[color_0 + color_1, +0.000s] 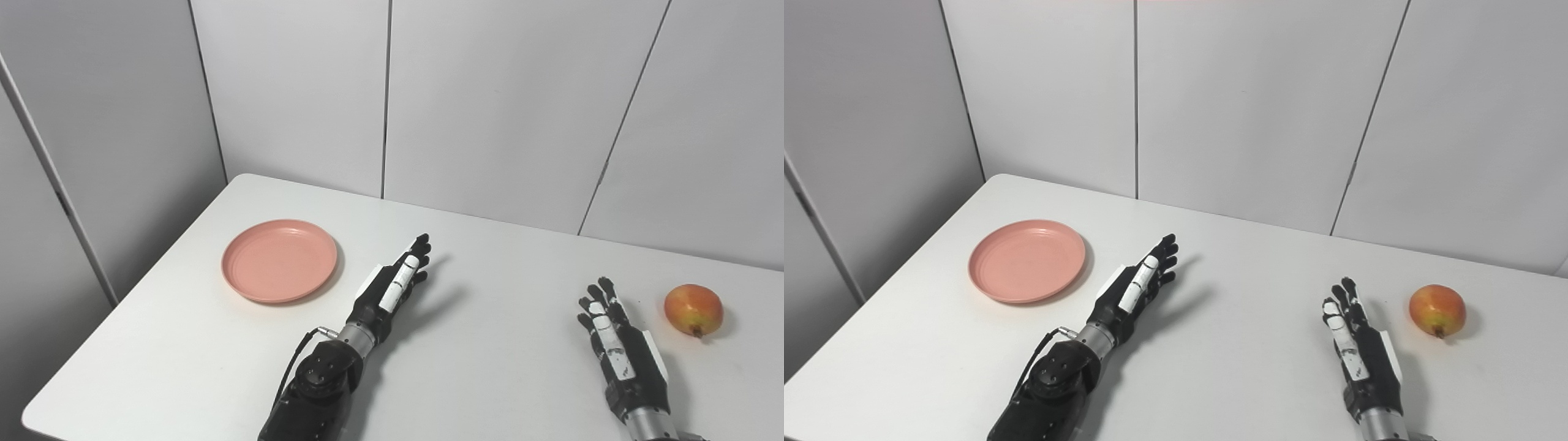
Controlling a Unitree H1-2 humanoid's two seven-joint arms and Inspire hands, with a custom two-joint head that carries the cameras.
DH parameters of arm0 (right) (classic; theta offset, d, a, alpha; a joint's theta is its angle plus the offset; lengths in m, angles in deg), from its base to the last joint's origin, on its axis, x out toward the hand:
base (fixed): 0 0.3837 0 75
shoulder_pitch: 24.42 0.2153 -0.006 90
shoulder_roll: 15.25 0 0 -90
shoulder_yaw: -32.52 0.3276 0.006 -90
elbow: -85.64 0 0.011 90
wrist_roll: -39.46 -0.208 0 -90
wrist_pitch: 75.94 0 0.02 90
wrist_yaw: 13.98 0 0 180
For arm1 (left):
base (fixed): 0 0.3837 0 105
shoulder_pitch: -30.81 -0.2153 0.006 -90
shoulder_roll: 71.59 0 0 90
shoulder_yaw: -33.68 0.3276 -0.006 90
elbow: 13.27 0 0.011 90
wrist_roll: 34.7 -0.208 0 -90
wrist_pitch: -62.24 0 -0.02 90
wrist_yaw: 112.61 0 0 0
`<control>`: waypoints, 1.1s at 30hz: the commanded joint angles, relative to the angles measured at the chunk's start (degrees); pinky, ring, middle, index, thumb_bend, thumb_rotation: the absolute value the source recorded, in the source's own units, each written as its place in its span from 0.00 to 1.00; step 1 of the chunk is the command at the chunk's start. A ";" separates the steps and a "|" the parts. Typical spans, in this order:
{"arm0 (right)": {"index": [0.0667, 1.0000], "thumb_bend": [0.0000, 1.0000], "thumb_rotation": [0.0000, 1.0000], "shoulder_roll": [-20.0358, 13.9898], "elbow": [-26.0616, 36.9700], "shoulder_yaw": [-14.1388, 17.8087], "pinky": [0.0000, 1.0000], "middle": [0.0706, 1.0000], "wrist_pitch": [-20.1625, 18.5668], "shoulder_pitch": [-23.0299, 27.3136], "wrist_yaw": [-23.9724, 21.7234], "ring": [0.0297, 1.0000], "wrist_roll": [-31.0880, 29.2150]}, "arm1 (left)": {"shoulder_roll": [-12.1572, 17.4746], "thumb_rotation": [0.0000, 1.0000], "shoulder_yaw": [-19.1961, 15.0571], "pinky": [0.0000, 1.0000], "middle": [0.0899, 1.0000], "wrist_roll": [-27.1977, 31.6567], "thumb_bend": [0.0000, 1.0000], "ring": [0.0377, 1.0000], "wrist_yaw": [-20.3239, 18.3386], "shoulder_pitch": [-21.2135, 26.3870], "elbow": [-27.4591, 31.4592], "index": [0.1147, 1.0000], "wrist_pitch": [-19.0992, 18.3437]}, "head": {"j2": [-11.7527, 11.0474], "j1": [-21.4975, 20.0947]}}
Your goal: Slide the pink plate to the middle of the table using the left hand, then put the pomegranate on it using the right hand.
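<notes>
A pink plate (279,260) lies empty on the left part of the white table (478,367). A red-yellow pomegranate (693,309) sits at the right side of the table. My left hand (392,285) is open and empty, fingers stretched out, just right of the plate and apart from it. My right hand (615,343) is open and empty, fingers up, a short way left of the pomegranate and not touching it. The same scene shows in the right eye view: plate (1026,260), pomegranate (1437,310), left hand (1140,282), right hand (1356,346).
Grey wall panels (490,110) stand close behind the table's far edge. The table's left edge (128,300) runs diagonally just beyond the plate.
</notes>
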 commanded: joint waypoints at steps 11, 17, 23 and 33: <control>1.00 0.51 0.75 -0.68 -0.40 0.52 1.00 0.98 4.85 1.39 -0.13 0.96 -0.08 | -1.37 1.00 -0.90 0.95 0.98 -6.25 0.50 0.97 8.29 -0.62 -5.56 0.98 14.33 | -1.74 0.82; 1.00 0.51 0.76 -0.52 -1.98 0.53 1.00 0.98 6.13 2.00 -0.12 0.96 0.29 | -0.29 1.00 -1.51 0.98 1.00 -11.83 0.49 1.00 14.84 0.33 -6.91 1.00 19.78 | -2.65 1.12; 1.00 0.49 0.77 -0.35 -3.66 0.46 1.00 0.99 7.50 2.80 -0.19 0.97 0.30 | 0.59 1.00 -3.70 0.99 1.00 -9.99 0.55 1.00 15.21 1.27 -5.60 1.00 17.75 | -3.28 0.88; 1.00 0.48 0.77 0.12 -4.83 0.44 1.00 1.00 8.27 3.36 -0.10 0.98 0.08 | 2.27 1.00 -6.10 1.00 0.98 -5.71 0.60 0.98 13.74 2.55 -2.11 0.98 13.23 | -3.49 0.56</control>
